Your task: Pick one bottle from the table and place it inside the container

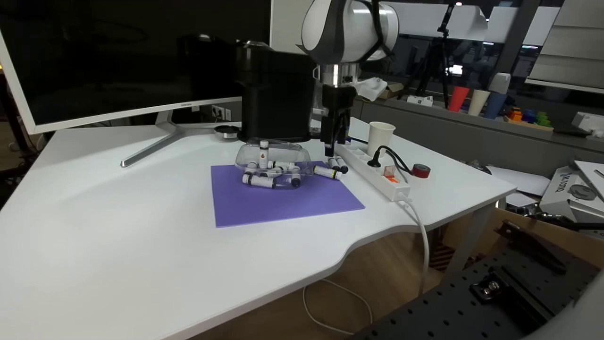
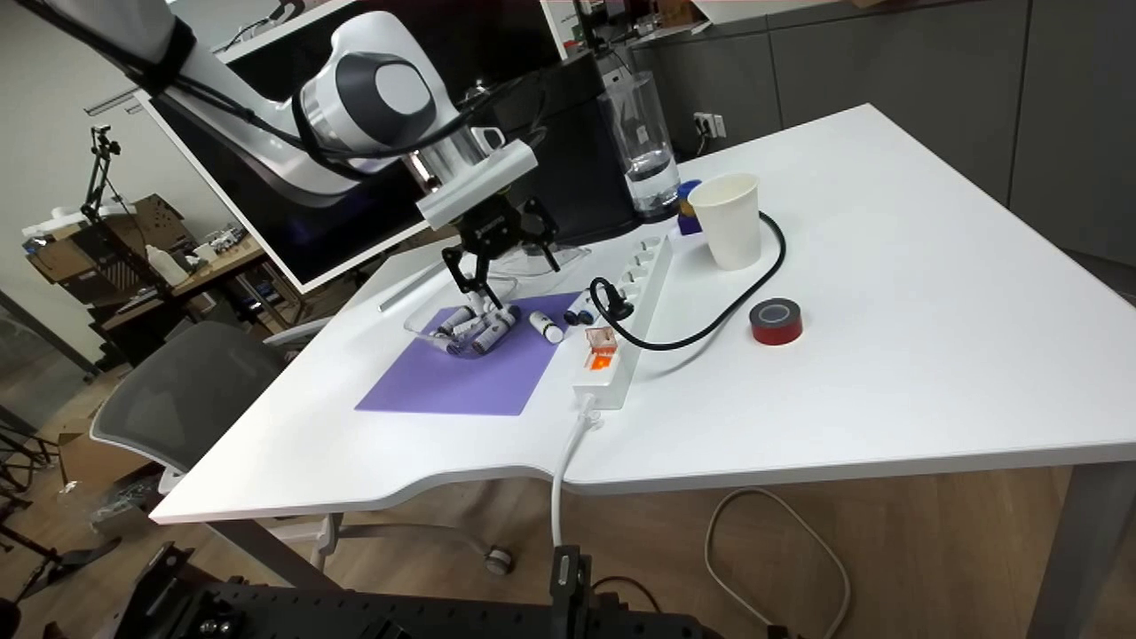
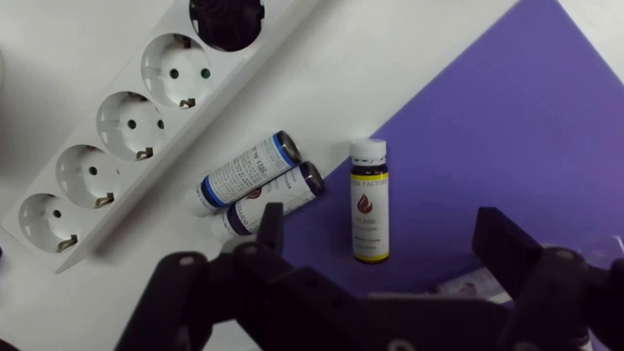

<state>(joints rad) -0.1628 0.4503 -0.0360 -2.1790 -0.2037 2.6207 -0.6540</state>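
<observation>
Because the yellow-banded bottle [image 3: 370, 209] lies apart, inward of the table's [image 1: 132, 226] curved edge, I hold the claw [image 3: 381, 228] spread above it, probably to straddle it before lifting toward the container [image 1: 304, 165].

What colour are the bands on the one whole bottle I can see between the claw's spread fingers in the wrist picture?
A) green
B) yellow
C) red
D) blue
B: in the wrist view, the bottle framed by the open gripper has one yellow band near its white cap and another near its base.
</observation>
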